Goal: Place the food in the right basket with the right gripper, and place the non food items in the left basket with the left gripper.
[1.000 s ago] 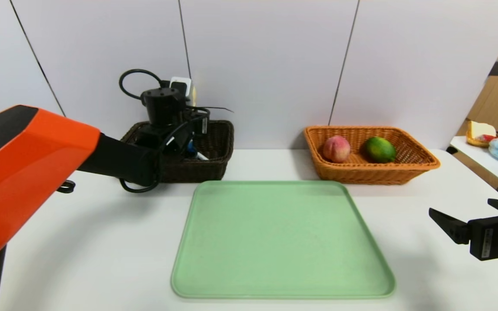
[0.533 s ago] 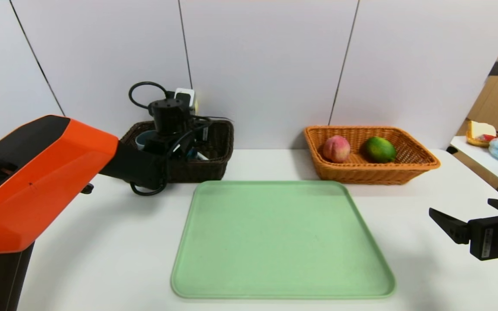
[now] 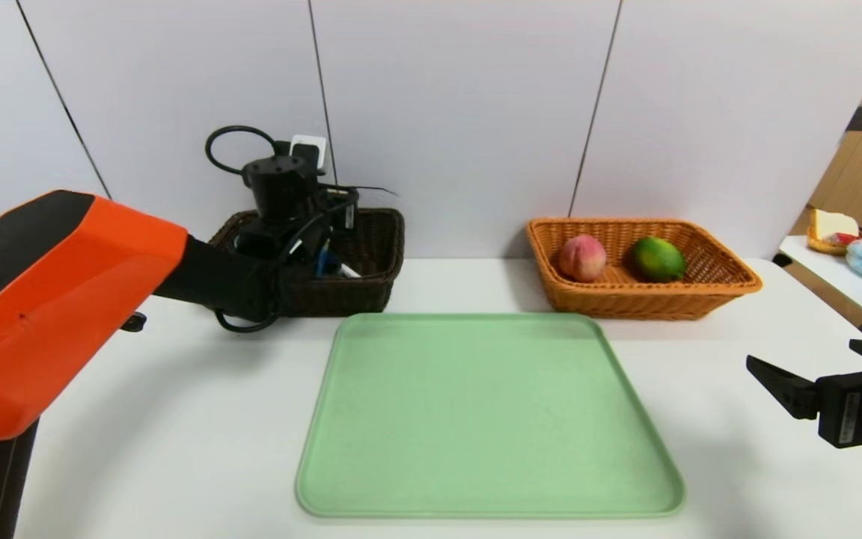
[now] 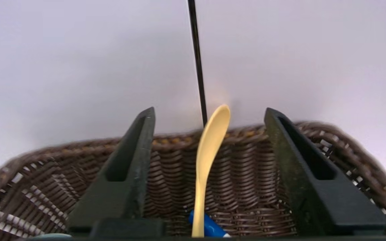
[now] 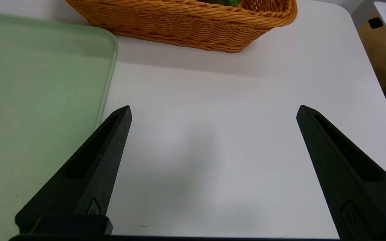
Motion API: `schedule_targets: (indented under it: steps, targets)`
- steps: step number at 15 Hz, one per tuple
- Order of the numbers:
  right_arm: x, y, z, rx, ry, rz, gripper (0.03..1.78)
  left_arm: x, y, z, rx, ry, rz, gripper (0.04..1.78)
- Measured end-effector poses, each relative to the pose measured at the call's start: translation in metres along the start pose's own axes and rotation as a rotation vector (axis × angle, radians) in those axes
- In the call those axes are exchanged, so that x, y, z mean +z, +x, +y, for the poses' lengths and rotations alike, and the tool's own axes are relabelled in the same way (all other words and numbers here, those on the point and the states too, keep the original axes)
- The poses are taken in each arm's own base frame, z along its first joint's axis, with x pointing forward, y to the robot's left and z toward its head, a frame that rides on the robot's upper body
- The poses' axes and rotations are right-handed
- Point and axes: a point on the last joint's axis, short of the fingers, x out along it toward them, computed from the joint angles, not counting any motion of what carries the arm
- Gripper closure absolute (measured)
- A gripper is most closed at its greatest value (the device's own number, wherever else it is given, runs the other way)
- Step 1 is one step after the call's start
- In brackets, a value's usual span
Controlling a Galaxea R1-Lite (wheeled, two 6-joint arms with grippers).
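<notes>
Hovering over the left basket (image 4: 240, 187) — left gripper (image 4: 209, 147) jaws spread, spoon (image 4: 209, 157) standing free between them. Lying in the right basket (image 3: 715, 281): peach (image 3: 582, 257), lime (image 3: 658, 259). Idling near the table edge — right gripper (image 5: 213, 160), jaws spread, holding nothing. Tray (image 3: 487, 419) bare; sorting appearing complete.

Yellow spoon (image 4: 209, 157), dark-brown basket (image 4: 246, 180)

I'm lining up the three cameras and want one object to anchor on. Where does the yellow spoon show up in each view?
Head view: not visible; the left claw and its arm hide part of the dark brown basket's inside.
Left wrist view: the yellow spoon stands between the open claw fingers, touching neither.
Right wrist view: not in it.
Shared landmark: the dark brown basket, in the head and left wrist views.
</notes>
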Motion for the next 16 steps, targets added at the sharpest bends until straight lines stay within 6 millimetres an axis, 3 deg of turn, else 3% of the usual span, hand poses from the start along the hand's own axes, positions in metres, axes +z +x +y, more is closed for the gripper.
schedule_targets:
  steps: [4, 8, 13, 16]
  targets:
    - [0.018, -0.011, -0.004, -0.008, 0.023, -0.096, 0.11, 0.059, -0.033, 0.021, 0.015, -0.011, -0.034, 0.42]
    - [0.046, -0.029, -0.011, -0.033, 0.025, -0.233, 0.11, 0.110, -0.107, 0.063, 0.093, -0.008, -0.021, 0.30]
    - [0.046, -0.062, -0.024, -0.104, -0.009, -0.302, 0.11, 0.118, -0.206, 0.121, 0.244, 0.005, -0.017, 0.21]
    - [0.033, -0.096, -0.029, -0.125, -0.008, -0.325, 0.11, 0.110, -0.267, 0.146, 0.298, 0.014, -0.048, 0.18]
